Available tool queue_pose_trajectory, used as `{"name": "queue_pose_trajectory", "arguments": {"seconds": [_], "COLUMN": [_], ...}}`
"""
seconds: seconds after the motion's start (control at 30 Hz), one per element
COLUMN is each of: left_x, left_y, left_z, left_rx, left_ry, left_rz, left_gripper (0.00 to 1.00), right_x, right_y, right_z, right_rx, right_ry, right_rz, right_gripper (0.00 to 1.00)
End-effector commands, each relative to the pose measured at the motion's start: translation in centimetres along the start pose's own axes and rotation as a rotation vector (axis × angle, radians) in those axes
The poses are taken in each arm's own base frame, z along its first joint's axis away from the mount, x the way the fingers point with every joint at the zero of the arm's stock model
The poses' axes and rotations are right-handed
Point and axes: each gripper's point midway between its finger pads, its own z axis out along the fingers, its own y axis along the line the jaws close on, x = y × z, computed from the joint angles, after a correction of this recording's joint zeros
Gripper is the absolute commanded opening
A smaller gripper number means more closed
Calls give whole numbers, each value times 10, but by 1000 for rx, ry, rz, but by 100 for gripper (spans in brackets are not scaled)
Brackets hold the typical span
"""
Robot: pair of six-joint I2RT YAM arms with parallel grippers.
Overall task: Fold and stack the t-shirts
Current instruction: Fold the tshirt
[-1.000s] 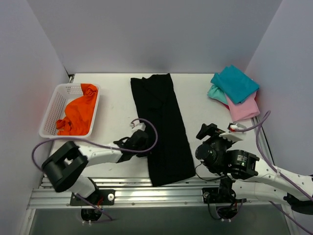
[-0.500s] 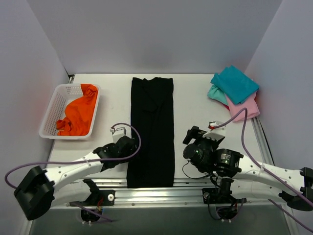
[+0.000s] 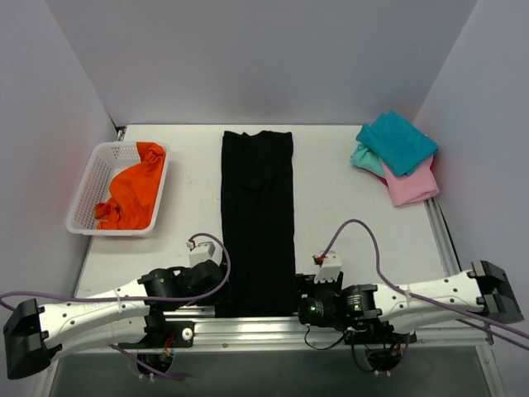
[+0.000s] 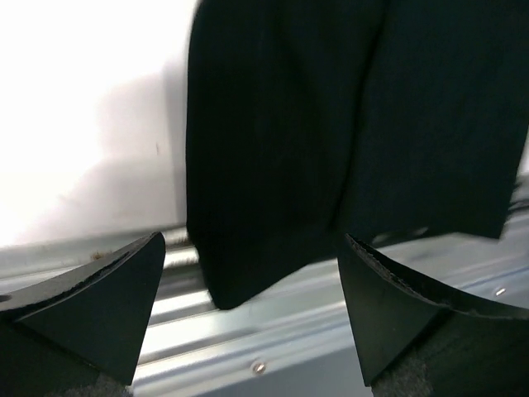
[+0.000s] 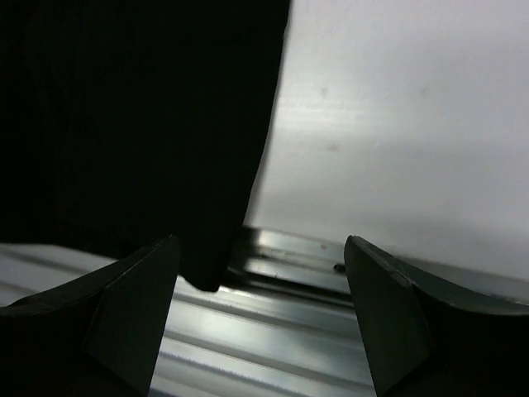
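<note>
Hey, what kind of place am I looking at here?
Probably a robot lab cell for laundry folding: plain walls box in a white table, a black t-shirt lies lengthwise on it, and folded t-shirts are stacked far right.

The long shirt [image 3: 257, 215] lies lengthwise on the table [image 3: 347, 207], between the two arms, its near edge over the front rail [image 3: 248, 329]. Its near left corner sits just ahead of the left gripper [image 4: 252, 252], and its near right corner just ahead and left of the right gripper [image 5: 260, 252]. Well ahead and left of the left gripper stands the basket [image 3: 88, 188] with a crumpled shirt [image 3: 132, 192] in it. Far ahead and right of the right gripper lies the stack of folded shirts [image 3: 398, 153].
</note>
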Motion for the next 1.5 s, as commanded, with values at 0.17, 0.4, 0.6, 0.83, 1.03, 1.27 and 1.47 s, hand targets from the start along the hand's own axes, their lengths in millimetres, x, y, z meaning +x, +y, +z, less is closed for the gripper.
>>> {"name": "queue_pose_trajectory", "arguments": {"seconds": [0.17,0.4,0.6,0.83,1.03,1.27,1.47], "left_x": [61,72,68,67,64,59,59], "left_y": [5,-3,-4,0,8,7,4], "left_z": [15,25,24,27,32,38,42], "left_rx": [-38,-44,-52,-61,-95,-124,-148], "left_ry": [115,99,62,41,6,-46,-56], "left_rz": [-21,-29,-39,-59,-65,-60,-40], "left_gripper": [94,94,95,97,91,38,7], "right_x": [51,69,73,77,77,75,69], "right_y": [22,26,26,20,15,12,13], "right_z": [8,21,26,31,33,32,26], "right_rx": [21,3,4,27,39,53,63], "right_ry": [66,81,75,66,55,50,39], "right_rz": [18,66,78,71,68,64,58], "right_gripper": [77,76,72,58,36,8,0]}}
